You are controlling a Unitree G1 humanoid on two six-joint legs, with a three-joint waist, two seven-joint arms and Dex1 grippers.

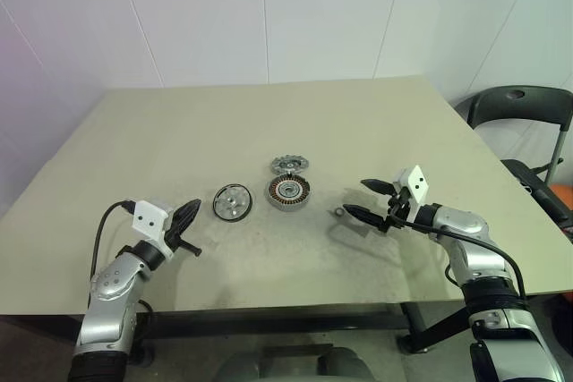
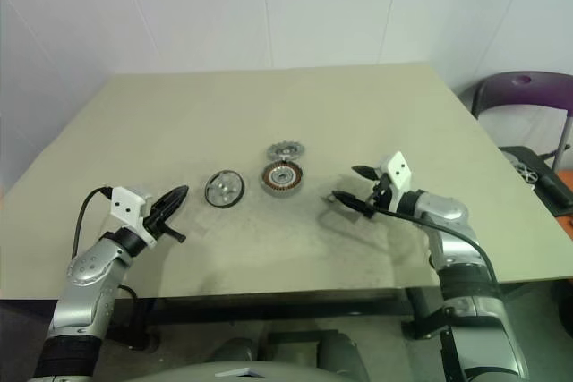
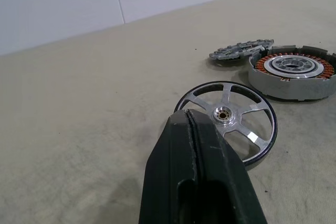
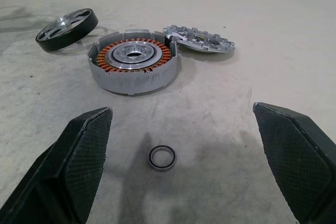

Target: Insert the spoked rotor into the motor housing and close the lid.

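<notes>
The spoked rotor point(image 1: 232, 201) lies tilted on the table, black-rimmed with a small hub point(image 3: 224, 114). Right of it sits the motor housing point(image 1: 288, 191), a grey ring of copper windings around a silvery centre point(image 4: 131, 55). The grey notched lid point(image 1: 289, 165) lies just behind the housing, touching its far edge. My left gripper point(image 1: 188, 213) is shut and empty, hovering left of the rotor and pointing at it. My right gripper point(image 1: 369, 199) stands wide open right of the housing, with nothing between its fingers point(image 4: 86, 145).
A small dark bearing ring point(image 4: 161, 158) lies on the table in front of my right gripper. The beige table point(image 1: 269, 123) is bare toward the back. A dark chair point(image 1: 524, 114) stands off the table's right edge.
</notes>
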